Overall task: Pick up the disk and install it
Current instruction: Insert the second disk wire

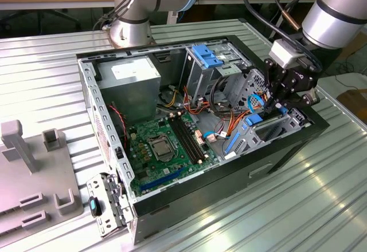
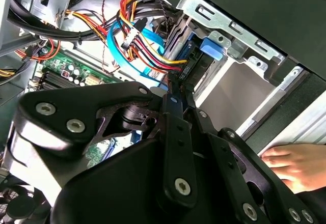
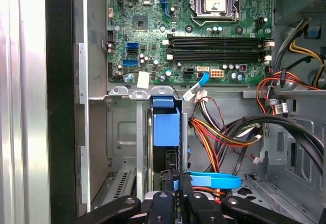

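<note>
Black tool [image 3: 173, 191], fingers drawn together on the edge of the disk [image 3: 166, 127], which stands upright in its blue carrier inside the drive bay of the open computer case [image 1: 275, 149]. Beyond: bundled coloured cables [image 3: 219, 132], then green motherboard [image 3: 193, 30]. A person's hand [image 2: 293, 165] rests on the desk [image 1: 321, 206] beside the case.

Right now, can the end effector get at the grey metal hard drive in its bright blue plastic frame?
Probably yes: the end effector seems closed on the hard drive standing in its bay, and the bundled cables lie beside it, not between.
</note>
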Robot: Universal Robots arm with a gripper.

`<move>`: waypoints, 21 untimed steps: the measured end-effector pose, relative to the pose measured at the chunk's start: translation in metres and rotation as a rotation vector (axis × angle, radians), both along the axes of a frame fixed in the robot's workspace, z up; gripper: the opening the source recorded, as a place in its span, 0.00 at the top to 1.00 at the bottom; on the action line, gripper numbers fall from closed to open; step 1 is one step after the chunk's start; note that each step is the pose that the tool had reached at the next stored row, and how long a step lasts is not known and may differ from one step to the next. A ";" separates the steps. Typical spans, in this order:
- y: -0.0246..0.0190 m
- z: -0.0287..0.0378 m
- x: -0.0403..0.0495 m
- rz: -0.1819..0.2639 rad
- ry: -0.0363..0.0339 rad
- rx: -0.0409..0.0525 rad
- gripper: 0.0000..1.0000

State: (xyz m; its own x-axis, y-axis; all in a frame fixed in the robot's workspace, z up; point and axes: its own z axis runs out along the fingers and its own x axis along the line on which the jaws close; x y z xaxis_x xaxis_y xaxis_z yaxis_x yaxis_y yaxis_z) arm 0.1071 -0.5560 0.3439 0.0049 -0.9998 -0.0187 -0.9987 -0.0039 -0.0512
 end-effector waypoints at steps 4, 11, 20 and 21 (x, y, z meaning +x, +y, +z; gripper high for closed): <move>-0.0008 -0.0001 0.0000 0.000 0.0000 -0.0001 0.84; -0.0016 -0.0008 0.0000 0.000 0.0000 -0.0004 0.84; -0.0025 -0.0035 0.0000 0.000 0.0000 0.0005 0.84; -0.0027 -0.0038 -0.0001 0.000 0.0001 0.0005 0.84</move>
State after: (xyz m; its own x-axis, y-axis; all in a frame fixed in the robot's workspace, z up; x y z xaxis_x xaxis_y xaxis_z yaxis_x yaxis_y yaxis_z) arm 0.1071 -0.5587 0.3402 0.0048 -0.9998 -0.0192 -0.9987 -0.0038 -0.0511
